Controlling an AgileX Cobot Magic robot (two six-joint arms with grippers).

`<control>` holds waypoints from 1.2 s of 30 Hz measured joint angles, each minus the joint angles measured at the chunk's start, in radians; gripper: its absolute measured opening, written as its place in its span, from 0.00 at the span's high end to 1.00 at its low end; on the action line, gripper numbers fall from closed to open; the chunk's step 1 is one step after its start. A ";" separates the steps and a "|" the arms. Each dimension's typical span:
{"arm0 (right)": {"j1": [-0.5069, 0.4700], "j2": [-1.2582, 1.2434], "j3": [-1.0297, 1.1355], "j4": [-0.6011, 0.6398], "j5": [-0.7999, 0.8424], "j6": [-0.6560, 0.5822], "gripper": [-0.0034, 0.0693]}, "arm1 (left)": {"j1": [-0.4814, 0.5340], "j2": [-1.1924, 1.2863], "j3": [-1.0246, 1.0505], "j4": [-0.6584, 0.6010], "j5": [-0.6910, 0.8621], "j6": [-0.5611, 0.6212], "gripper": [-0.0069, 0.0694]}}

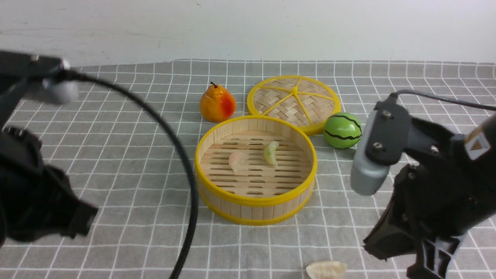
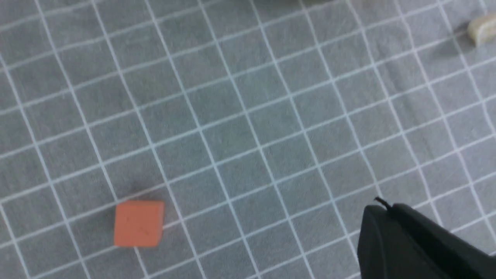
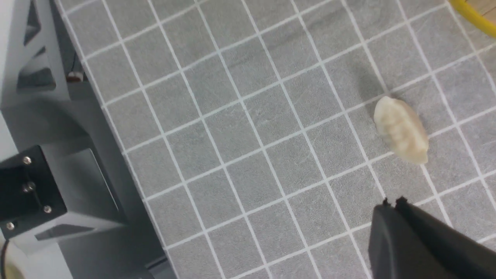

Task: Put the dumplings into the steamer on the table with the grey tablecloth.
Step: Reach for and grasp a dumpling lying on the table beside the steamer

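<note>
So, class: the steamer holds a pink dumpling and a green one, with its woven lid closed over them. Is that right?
No. The front view shows the woven lid off, lying behind the steamer; the pink dumpling and green dumpling sit uncovered.

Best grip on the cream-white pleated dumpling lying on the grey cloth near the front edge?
Come straight down from above and pinch the cream-white pleated dumpling across its short width at mid-length: it lies flat on the grey gridded cloth, long and narrow.

Slatted bamboo steamer (image 1: pixel 255 211) — matt woven tablecloth (image 1: pixel 128 162)
</note>
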 joint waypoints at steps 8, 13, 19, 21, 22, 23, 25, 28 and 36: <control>0.076 0.206 0.000 -0.061 -0.089 -0.160 0.57 | 0.000 -0.197 0.272 -0.011 -0.083 0.006 0.93; 0.121 0.310 0.000 -0.155 -0.184 -0.175 0.31 | 0.000 -0.259 0.333 -0.015 -0.088 0.006 0.93; 0.121 0.437 -0.001 -0.272 -0.266 -0.175 0.20 | 0.000 -0.272 0.345 -0.016 -0.101 0.006 0.93; 0.121 0.474 -0.001 -0.305 -0.289 -0.176 0.20 | 0.000 -0.272 0.345 -0.017 -0.113 0.006 0.93; 0.121 0.492 -0.001 -0.319 -0.302 -0.176 0.20 | 0.000 -0.273 0.345 -0.018 -0.120 0.007 0.93; 0.121 0.508 -0.001 -0.330 -0.313 -0.176 0.21 | 0.000 -0.274 0.345 -0.018 -0.126 0.007 0.93; 0.121 0.524 -0.001 -0.338 -0.328 -0.176 0.22 | 0.000 -0.274 0.345 -0.019 -0.131 0.007 0.93; 0.121 0.558 -0.004 -0.346 -0.350 -0.169 0.27 | 0.000 -0.274 0.345 -0.019 -0.146 0.007 0.93; 0.123 0.560 -0.008 -0.352 -0.321 -0.125 0.58 | 0.000 -0.274 0.345 -0.021 -0.163 0.007 0.93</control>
